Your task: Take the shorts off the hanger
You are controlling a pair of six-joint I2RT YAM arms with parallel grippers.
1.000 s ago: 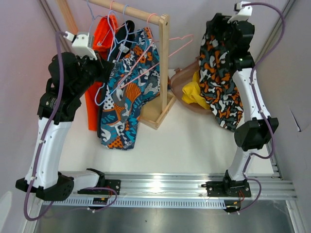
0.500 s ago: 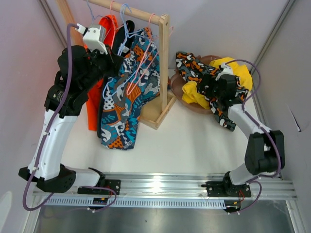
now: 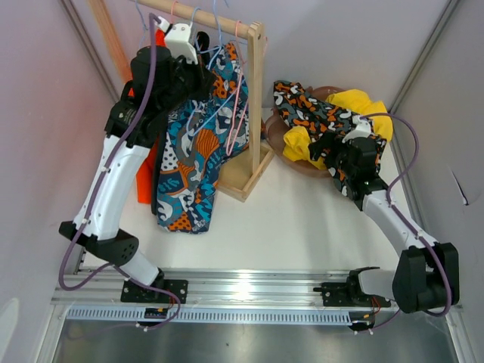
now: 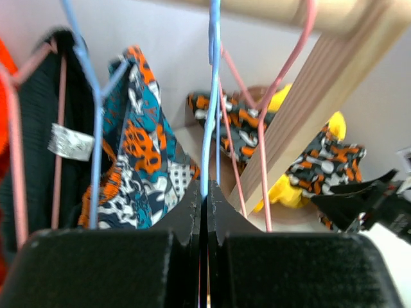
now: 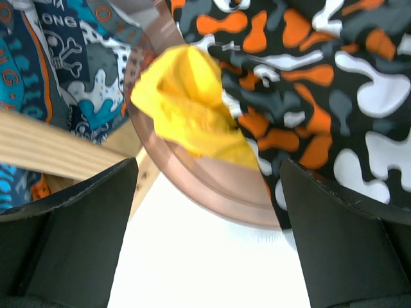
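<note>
My left gripper (image 3: 200,60) is up at the wooden rail (image 3: 204,13), shut on the wire of a blue hanger (image 4: 207,128). The teal-orange-black print shorts (image 3: 198,155) hang just below it, also seen in the left wrist view (image 4: 138,160). Black shorts (image 4: 38,173) and orange shorts (image 3: 144,178) hang further left. The camouflage shorts (image 3: 310,110) and yellow shorts (image 3: 367,106) lie in the brown bowl (image 3: 274,130). My right gripper (image 5: 209,218) stands open and empty just in front of the bowl's rim (image 5: 192,186), with the yellow cloth (image 5: 192,102) beyond it.
The rack's wooden post (image 3: 259,83) and base (image 3: 242,181) stand between the hanging clothes and the bowl. Pink hangers (image 4: 263,160) hang beside the blue one. Walls close in on the left, back and right.
The right gripper has let the camouflage shorts fall onto the bowl, opened wide and drawn back low. The left arm has moved right along the rail with the hanger.
</note>
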